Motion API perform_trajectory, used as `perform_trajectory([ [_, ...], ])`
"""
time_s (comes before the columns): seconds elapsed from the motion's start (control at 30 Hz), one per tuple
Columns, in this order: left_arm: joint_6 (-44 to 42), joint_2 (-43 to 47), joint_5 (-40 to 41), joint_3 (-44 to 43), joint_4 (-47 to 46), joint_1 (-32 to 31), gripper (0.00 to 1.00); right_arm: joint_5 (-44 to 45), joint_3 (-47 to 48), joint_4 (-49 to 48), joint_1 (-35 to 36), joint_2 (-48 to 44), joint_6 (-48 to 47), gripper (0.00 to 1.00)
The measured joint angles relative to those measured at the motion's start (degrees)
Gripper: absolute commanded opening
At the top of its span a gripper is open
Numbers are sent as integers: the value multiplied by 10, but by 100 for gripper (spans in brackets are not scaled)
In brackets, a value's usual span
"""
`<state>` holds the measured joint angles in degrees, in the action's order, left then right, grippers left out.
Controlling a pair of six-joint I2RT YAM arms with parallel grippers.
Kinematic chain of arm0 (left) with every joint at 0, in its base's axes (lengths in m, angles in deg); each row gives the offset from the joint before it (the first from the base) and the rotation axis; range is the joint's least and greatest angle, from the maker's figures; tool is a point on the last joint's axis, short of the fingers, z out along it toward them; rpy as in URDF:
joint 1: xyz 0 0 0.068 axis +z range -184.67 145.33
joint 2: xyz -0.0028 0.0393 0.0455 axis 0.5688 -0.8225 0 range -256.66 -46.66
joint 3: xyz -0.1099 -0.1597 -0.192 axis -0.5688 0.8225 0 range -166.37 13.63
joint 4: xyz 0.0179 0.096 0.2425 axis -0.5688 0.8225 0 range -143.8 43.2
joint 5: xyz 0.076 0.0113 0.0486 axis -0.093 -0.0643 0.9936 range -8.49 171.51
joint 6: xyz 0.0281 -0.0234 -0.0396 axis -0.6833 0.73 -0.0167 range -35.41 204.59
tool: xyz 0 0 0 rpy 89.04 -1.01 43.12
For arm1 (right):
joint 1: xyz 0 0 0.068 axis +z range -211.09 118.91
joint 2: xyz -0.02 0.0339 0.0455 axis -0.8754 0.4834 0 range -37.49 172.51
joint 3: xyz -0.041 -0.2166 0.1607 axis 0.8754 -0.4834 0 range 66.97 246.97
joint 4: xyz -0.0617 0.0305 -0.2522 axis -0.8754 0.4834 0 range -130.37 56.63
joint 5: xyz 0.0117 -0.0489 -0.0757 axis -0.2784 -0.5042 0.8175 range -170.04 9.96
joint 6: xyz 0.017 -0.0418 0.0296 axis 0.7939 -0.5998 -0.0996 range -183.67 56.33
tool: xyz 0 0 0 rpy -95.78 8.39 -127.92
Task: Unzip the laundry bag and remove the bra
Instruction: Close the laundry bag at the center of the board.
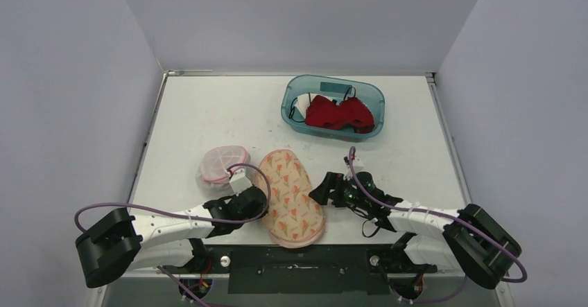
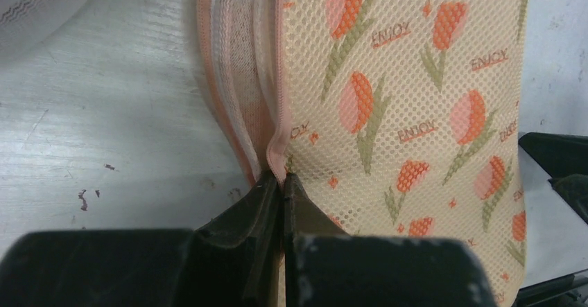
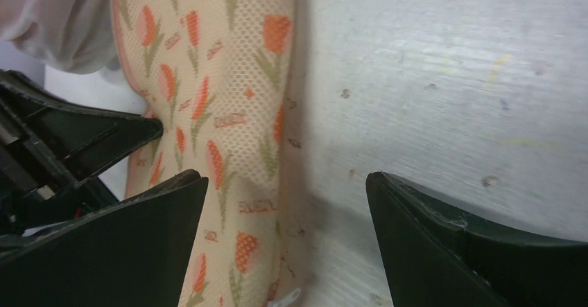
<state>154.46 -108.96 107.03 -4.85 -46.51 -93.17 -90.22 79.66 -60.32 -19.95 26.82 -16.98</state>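
Note:
The laundry bag is a cream mesh oval printed with orange tulips and lies flat near the table's front edge. My left gripper sits at its left rim. In the left wrist view that gripper is shut on the bag's pink zip edge. My right gripper stands open at the bag's right side. In the right wrist view its fingertips straddle the bag's rim and bare table, touching nothing. A small white tab lies by the bag's edge. The bra is in the blue bin.
A pink-and-white mesh pouch lies just left of the bag, behind my left gripper. A blue bin at the back right holds red garments. Grey walls enclose the table on three sides.

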Motion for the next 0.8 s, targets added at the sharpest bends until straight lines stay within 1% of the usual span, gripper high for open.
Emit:
perform_trajectory([
  [0.07,-1,-10,2,-5,-4,-1,0,-37,1,-42,-6,37,5,85],
  [0.17,-2,-23,4,-10,-13,-3,0,-75,7,-96,-10,85,9,72],
  [0.23,-3,-29,5,-11,-22,-3,0,-99,15,-129,-10,122,13,62],
  [0.37,-9,-35,6,-12,-33,-5,0,-131,24,-174,-10,178,23,37],
  [0.5,-24,-40,6,-11,-45,-7,0,-134,23,-176,-10,189,23,10],
  [0.53,-28,-40,6,-11,-49,-7,0,-129,22,-171,-10,182,19,6],
  [0.63,-41,-45,1,-12,-69,-7,0,-101,11,-130,-9,118,5,5],
  [0.7,-50,-52,-3,-19,-77,-7,7,-78,3,-101,-9,66,-5,5],
  [0.8,-68,-66,-7,-48,-77,-8,19,-39,-11,-50,-6,-13,-19,5],
])
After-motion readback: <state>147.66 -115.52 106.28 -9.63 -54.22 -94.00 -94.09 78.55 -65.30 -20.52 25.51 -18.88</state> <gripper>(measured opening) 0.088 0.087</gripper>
